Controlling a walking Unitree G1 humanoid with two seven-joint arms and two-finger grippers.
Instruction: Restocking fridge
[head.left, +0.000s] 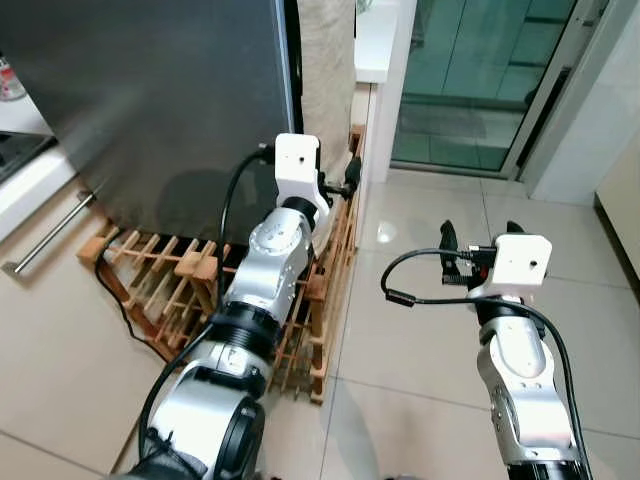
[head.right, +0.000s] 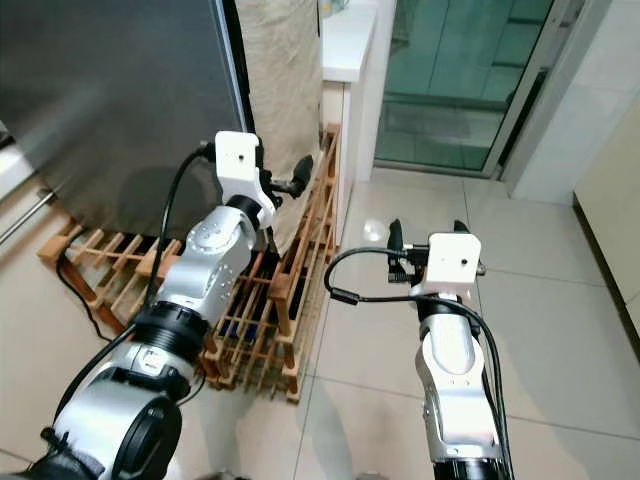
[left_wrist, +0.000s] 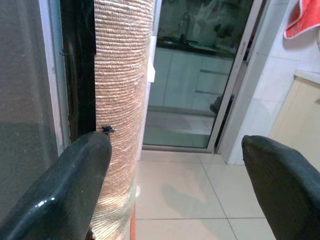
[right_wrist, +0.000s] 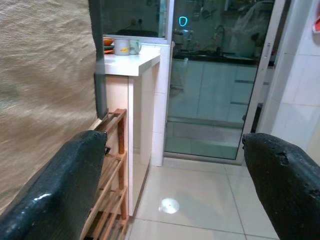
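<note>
Fingers spread on left gripper (head.left: 350, 178) beside dark glossy fridge (head.left: 150, 100); right gripper (head.left: 478, 238) likewise spread over tiles; slatted wooden rack (head.left: 170, 275) underneath.

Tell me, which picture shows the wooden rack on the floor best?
The left eye view shows it best: the wooden rack stretches along the floor beside the gray fridge, partly behind the left arm. The right eye view shows much the same. The right wrist view catches just one end, and the left wrist view barely any.
</note>
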